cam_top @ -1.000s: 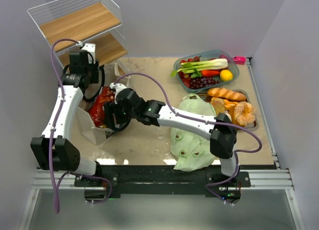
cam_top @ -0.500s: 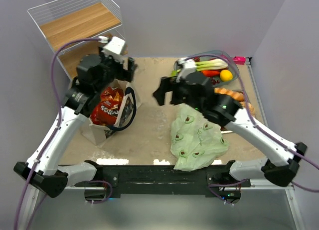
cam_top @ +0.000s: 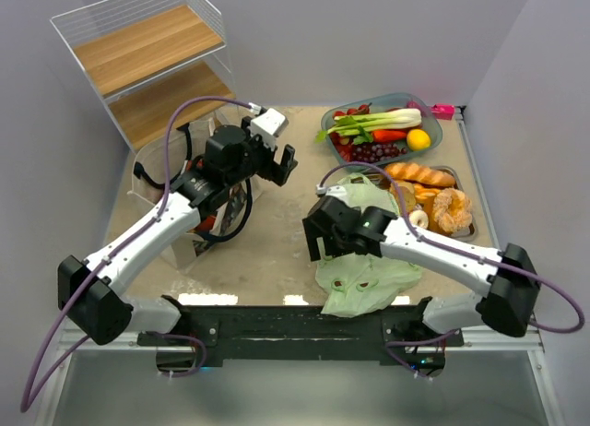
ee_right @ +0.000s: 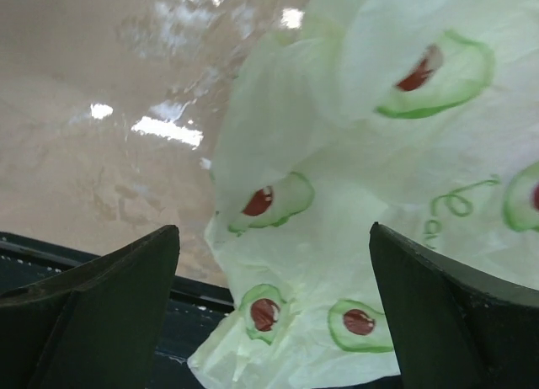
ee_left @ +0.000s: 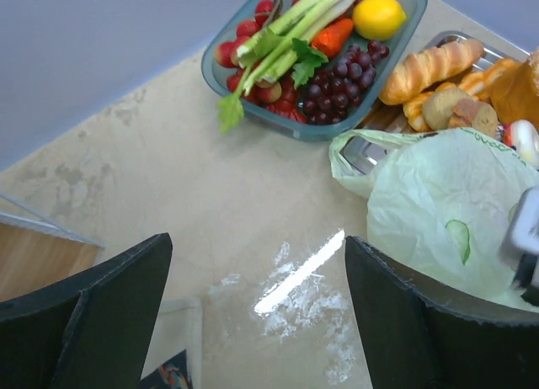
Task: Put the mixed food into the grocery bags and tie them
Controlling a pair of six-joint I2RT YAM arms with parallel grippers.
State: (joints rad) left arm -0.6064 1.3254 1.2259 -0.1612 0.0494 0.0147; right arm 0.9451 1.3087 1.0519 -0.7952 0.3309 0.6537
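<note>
Both wide apart, empty: L end effector (ee_left: 257, 254) over table (ee_left: 168, 170), R end effector (ee_right: 274, 233) over green bag (ee_right: 379, 153).

Robot lab: aluminium-framed table (cam_top: 277, 255), blank grey walls (cam_top: 369, 39).

Tote (cam_top: 189, 249) left, packets (cam_top: 206, 224) apparently inside, thin bag (cam_top: 364, 278) right, trays (cam_top: 437, 129) behind

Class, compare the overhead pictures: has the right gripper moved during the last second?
Yes. The right gripper has swung right, away from the canvas tote, and now hangs over the left edge of the green bag.
</note>
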